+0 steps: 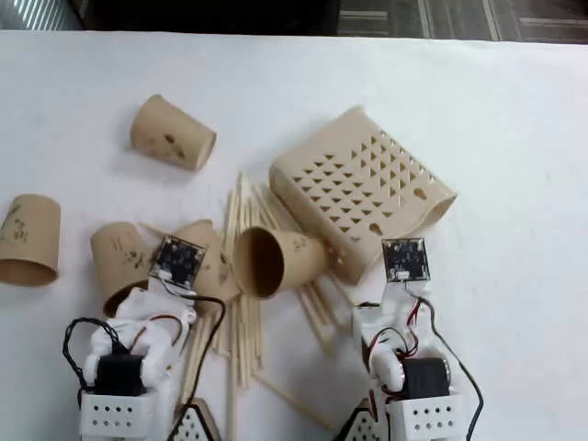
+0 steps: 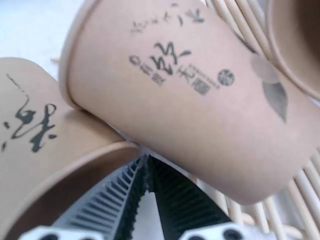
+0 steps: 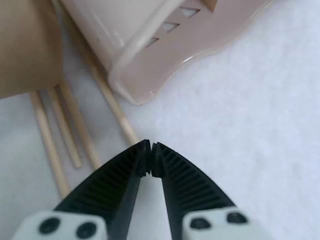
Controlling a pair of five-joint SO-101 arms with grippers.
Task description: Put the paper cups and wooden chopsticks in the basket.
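The beige perforated basket (image 1: 358, 193) lies tipped on its side right of centre. Several paper cups lie on their sides: one far back (image 1: 173, 133), one at the far left (image 1: 29, 239), and three clustered in the middle (image 1: 276, 260) over a spread of wooden chopsticks (image 1: 243, 303). My left gripper (image 2: 146, 159) is shut with nothing in it, its tips at the seam between two cups (image 2: 170, 95) (image 2: 35, 145). My right gripper (image 3: 150, 147) is shut and holds nothing, just above the cloth near the basket's corner (image 3: 165, 60) and the end of a chopstick (image 3: 117, 117).
A white cloth (image 1: 514, 119) covers the table, with open room at the right and the back. Both arm bases (image 1: 115, 404) (image 1: 423, 409) stand at the front edge. A few chopsticks (image 1: 317, 312) run under the middle cup towards the basket.
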